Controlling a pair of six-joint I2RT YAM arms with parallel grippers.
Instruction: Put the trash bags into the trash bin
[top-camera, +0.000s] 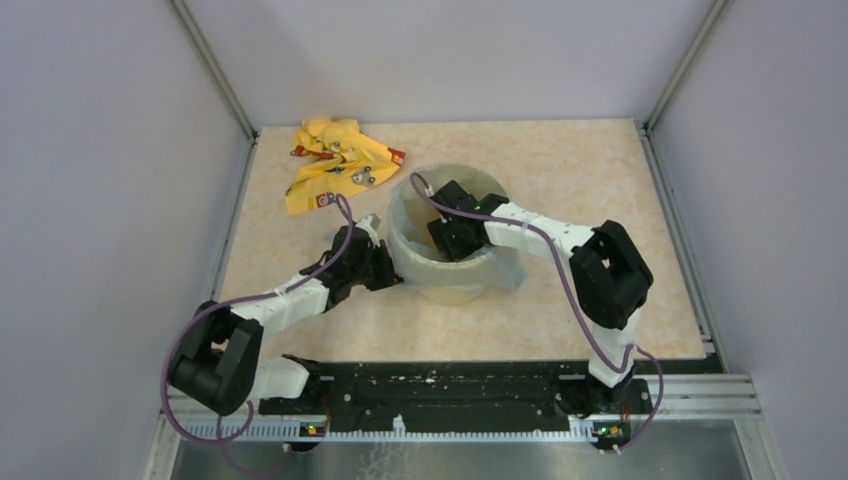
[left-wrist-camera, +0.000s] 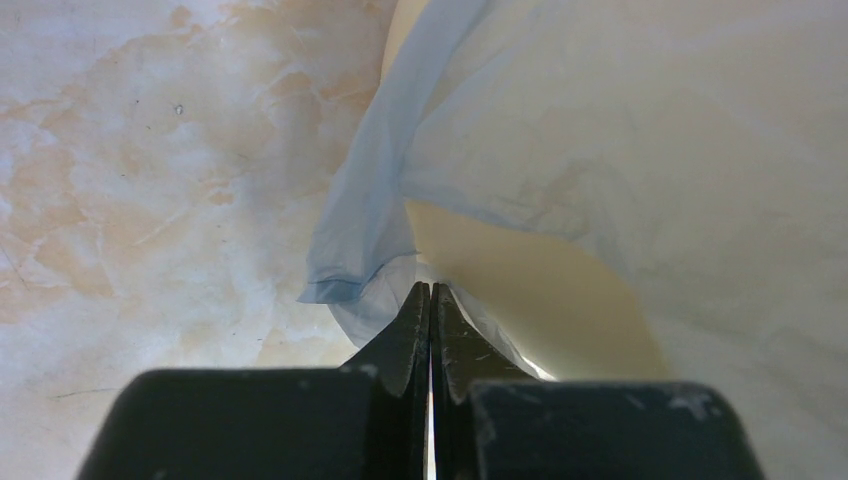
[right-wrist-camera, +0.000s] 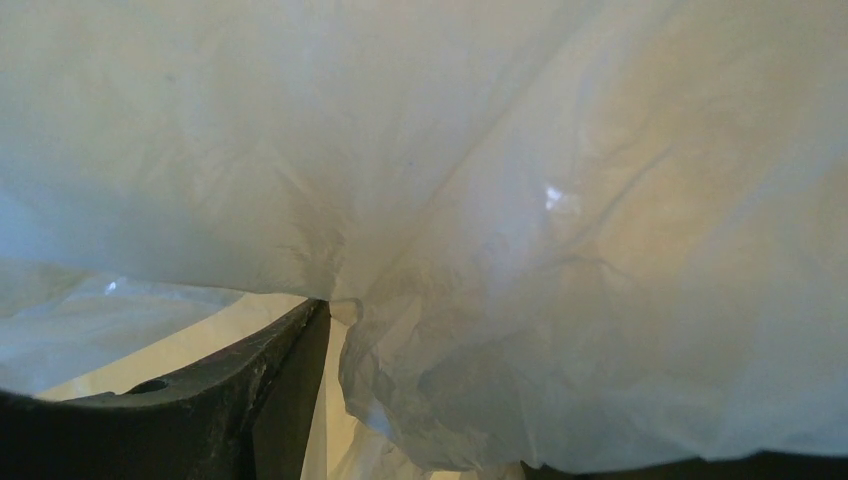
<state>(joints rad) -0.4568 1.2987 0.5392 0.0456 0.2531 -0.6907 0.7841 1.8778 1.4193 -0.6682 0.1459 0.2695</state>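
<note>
The pale yellow trash bin (top-camera: 452, 291) stands mid-table with the pale blue-grey trash bag (top-camera: 503, 266) draped over its mouth and hanging down its outer wall. My left gripper (top-camera: 384, 266) is low against the bin's left side. In the left wrist view it (left-wrist-camera: 431, 291) is shut, pinching the bag's lower edge (left-wrist-camera: 360, 290) beside the bin wall (left-wrist-camera: 520, 290). My right gripper (top-camera: 455, 238) reaches down inside the bin. In the right wrist view it (right-wrist-camera: 500, 390) is open. One finger (right-wrist-camera: 250, 395) shows; bag film (right-wrist-camera: 560, 230) covers the other.
A crumpled yellow cloth (top-camera: 335, 165) with red and grey marks lies at the back left. Grey enclosure walls stand on three sides. The black base rail (top-camera: 440, 395) runs along the near edge.
</note>
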